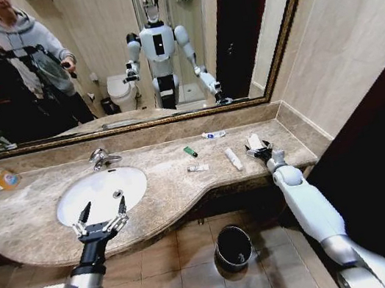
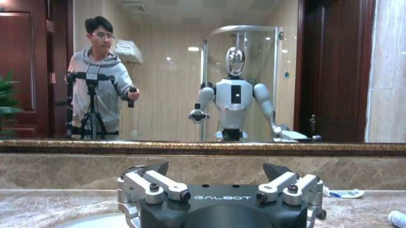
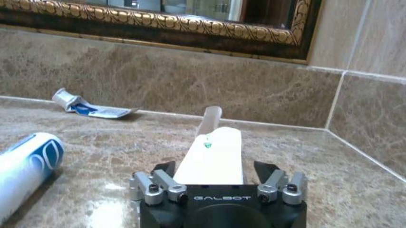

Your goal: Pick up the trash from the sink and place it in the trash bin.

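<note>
Right gripper (image 1: 259, 151) sits at the counter's (image 1: 164, 194) right end, its jaws apart around a flat white sachet (image 3: 212, 154) you can see lying between them — part of it hidden under the gripper body, which reads "GALBOT". Your left gripper (image 1: 101, 217) hovers spread wide over the near rim of the sink (image 1: 100, 194), holding nothing. On the floor below the counter's front edge stands the trash bin (image 1: 234, 246). Four more trash pieces lie right of the basin: a white tube (image 1: 233, 158), a short white piece (image 1: 197, 168), a green stick (image 1: 190, 152) and a crumpled white-and-blue tube (image 1: 213, 134) by the back wall — their print too small to read.
</note>
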Robot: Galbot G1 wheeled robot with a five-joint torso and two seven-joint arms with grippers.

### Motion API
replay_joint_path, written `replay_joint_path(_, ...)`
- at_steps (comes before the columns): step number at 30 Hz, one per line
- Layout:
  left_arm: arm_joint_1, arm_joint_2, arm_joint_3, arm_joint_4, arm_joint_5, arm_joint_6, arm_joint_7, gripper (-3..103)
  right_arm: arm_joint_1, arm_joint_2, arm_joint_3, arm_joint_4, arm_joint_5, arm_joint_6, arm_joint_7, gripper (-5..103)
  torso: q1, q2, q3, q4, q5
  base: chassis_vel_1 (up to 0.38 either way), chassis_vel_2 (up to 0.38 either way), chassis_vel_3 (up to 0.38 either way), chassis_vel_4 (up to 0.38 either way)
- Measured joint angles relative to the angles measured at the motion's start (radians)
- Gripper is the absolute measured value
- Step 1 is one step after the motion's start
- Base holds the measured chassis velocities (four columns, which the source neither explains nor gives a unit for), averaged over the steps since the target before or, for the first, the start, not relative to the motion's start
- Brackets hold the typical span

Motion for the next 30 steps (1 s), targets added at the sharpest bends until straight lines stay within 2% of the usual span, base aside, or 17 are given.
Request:
replay_joint_path(1, 0.0, 0.0, 0.0, 0.0, 0.0, 0.0, 0.0, 100, 0.0, 0.0, 0.0, 0.0, 0.0, 0.0, 0.0, 86, 0.0, 0.0, 0.0, 0.0, 0.0, 0.0, 0.0, 0.0, 0.0)
replay_joint_path(4, 0.0, 0.0, 0.0, 0.0, 0.0, 0.0, 0.0, 100, -0.008, -0.006, 0.002, 0.001, 0.006, -0.001, -0.005, 73, 0.0, 0.0, 0.0, 0.0, 0.0, 0.0, 0.0, 0.0, 0.0)
replay_joint_path(6, 0.0, 0.0, 0.0, 0.0, 0.0, 0.0, 0.0, 100, -0.01, -0.007, 0.002, 0.002, 0.007, -0.001, -0.005, 73, 0.0, 0.0, 0.0, 0.0, 0.0, 0.0, 0.0, 0.0, 0.0)
replay_joint_path(9, 0.0, 0.0, 0.0, 0.0, 0.0, 0.0, 0.0, 100, -0.017, -0.012, 0.005, 0.01, 0.01, -0.001, -0.006, 61, 0.0, 0.0, 0.0, 0.0, 0.0, 0.0, 0.0, 0.0, 0.0)
replay_joint_path(12, 0.0, 0.0, 0.0, 0.0, 0.0, 0.0, 0.0, 100, -0.022, -0.014, 0.007, 0.019, 0.011, -0.001, -0.006, 57, 0.0, 0.0, 0.0, 0.0, 0.0, 0.0, 0.0, 0.0, 0.0)
replay_joint_path(13, 0.0, 0.0, 0.0, 0.0, 0.0, 0.0, 0.0, 100, -0.028, -0.014, 0.01, 0.028, 0.012, -0.001, -0.006, 50, 0.0, 0.0, 0.0, 0.0, 0.0, 0.0, 0.0, 0.0, 0.0)
replay_joint_path(15, 0.0, 0.0, 0.0, 0.0, 0.0, 0.0, 0.0, 100, -0.032, -0.014, 0.012, 0.035, 0.012, -0.001, -0.006, 50, 0.0, 0.0, 0.0, 0.0, 0.0, 0.0, 0.0, 0.0, 0.0)
replay_joint_path(19, 0.0, 0.0, 0.0, 0.0, 0.0, 0.0, 0.0, 100, -0.052, -0.016, 0.02, 0.06, 0.013, -0.003, -0.006, 37, 0.0, 0.0, 0.0, 0.0001, 0.0, 0.0, 0.0, 0.0, 0.0)
replay_joint_path(20, 0.0, 0.0, 0.0, 0.0, 0.0, 0.0, 0.0, 100, -0.052, -0.016, 0.02, 0.06, 0.013, -0.003, -0.006, 37, 0.0, 0.0, 0.0, 0.0001, 0.0, 0.0, 0.0, 0.0, 0.0)
replay_joint_path(21, 0.0, 0.0, 0.0, 0.0, 0.0, 0.0, 0.0, 100, -0.062, -0.019, 0.024, 0.072, 0.014, -0.004, -0.005, 30, 0.0, 0.0, 0.0, 0.0, 0.0, 0.0, 0.0, 0.0, 0.0)
replay_joint_path(22, 0.0, 0.0, 0.0, 0.0, 0.0, 0.0, 0.0, 100, -0.071, -0.022, 0.028, 0.081, 0.016, -0.005, -0.005, 26, 0.0, 0.0, 0.0, 0.0, 0.0, 0.0, 0.0, 0.0, 0.0)
replay_joint_path(26, 0.0, 0.0, 0.0, 0.0, 0.0, 0.0, 0.0, 100, -0.085, -0.025, 0.035, 0.097, 0.019, -0.007, -0.004, 22, 0.0, 0.0, 0.0, 0.0001, 0.0, 0.0, 0.0, 0.0, 0.0)
replay_joint_path(27, 0.0, 0.0, 0.0, 0.0, 0.0, 0.0, 0.0, 100, -0.095, -0.028, 0.039, 0.109, 0.022, -0.011, -0.003, 14, 0.0, 0.0, 0.0, 0.0001, 0.0, 0.0, 0.0, 0.0, 0.0)
replay_joint_path(30, 0.0, 0.0, 0.0, 0.0, 0.0, 0.0, 0.0, 100, -0.117, -0.034, 0.046, 0.135, 0.027, -0.017, -0.002, 11, 0.0, 0.0, 0.0, 0.0, 0.0001, 0.0, 0.0, 0.0, 0.0)
